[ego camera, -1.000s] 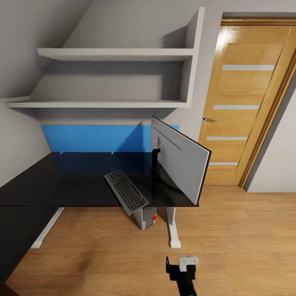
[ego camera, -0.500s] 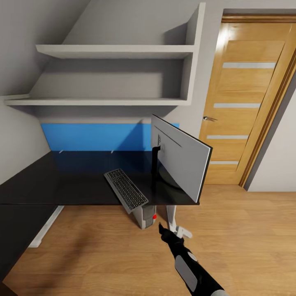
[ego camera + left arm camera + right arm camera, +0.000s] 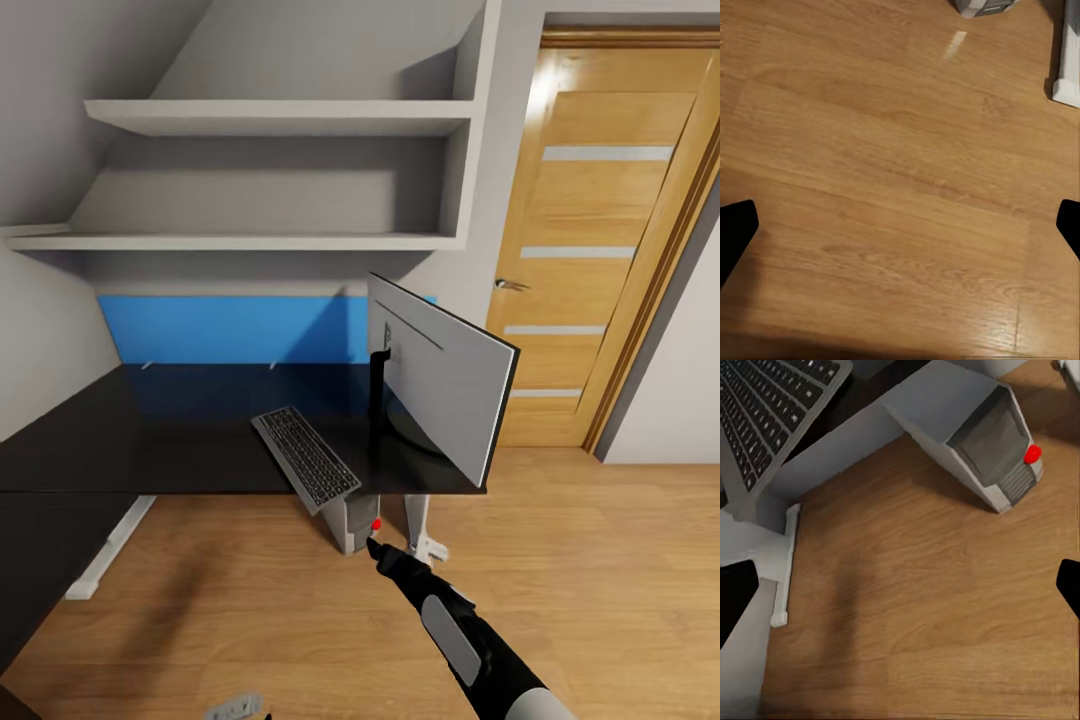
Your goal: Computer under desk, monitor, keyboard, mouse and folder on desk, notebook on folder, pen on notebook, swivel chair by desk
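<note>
Glossy black desk [image 3: 150,440] in the bedroom: keyboard [image 3: 306,459] overhangs its edge beside the monitor [image 3: 440,385]; computer [image 3: 355,522] underneath. Right gripper [image 3: 900,585] and left gripper [image 3: 900,225] both spread apart. No legible writing.

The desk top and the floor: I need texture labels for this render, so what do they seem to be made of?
The desk top looks like glossy black laminate or lacquer, perhaps glass: it mirrors the blue wall panel. The floor looks like light wood planks with a satin finish: grain and board seams show, and a soft sheen.
</note>
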Robot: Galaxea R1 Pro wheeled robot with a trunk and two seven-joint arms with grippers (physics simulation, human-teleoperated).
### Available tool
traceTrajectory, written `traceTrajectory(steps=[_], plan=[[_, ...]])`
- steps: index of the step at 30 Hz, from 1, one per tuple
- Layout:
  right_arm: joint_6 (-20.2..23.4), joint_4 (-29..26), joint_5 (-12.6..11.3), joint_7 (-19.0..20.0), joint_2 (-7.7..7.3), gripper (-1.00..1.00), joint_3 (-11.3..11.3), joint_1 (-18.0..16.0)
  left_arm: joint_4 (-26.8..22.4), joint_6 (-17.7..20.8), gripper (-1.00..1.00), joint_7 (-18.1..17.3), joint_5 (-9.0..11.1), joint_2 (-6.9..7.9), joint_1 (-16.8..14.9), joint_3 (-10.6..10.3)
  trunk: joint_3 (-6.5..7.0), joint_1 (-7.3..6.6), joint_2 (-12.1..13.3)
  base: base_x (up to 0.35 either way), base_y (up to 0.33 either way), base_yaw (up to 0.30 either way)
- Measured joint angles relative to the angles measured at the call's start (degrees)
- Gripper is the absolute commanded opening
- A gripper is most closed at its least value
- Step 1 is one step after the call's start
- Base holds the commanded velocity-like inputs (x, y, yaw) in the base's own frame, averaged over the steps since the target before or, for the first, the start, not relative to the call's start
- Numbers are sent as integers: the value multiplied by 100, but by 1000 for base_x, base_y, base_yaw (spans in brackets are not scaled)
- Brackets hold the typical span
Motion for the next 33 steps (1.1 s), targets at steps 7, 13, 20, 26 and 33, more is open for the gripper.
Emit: traceTrajectory(steps=[7,13,20,26,33], plan=[[57,-352,906,-646,-1,100,851,1,108,-98,100,-19,130,30,0,341,-126,154,-281,0,0,0],[155,-849,1138,-1347,-9,100,1128,8,131,-117,100,-22,153,34,0,429,-198,242,-443,0,0,0],[206,-1246,1214,-1592,-134,100,1424,18,141,-124,100,-24,158,35,1,454,-198,242,-443,0,0,0],[192,-1476,1228,-1636,-289,100,1630,29,235,-128,100,-31,156,33,1,455,-198,242,-443,0,0,0],[95,-1591,1229,-1655,-379,100,1747,37,635,-661,100,-35,156,35,1,443,-198,242,-443,0,0,0]])
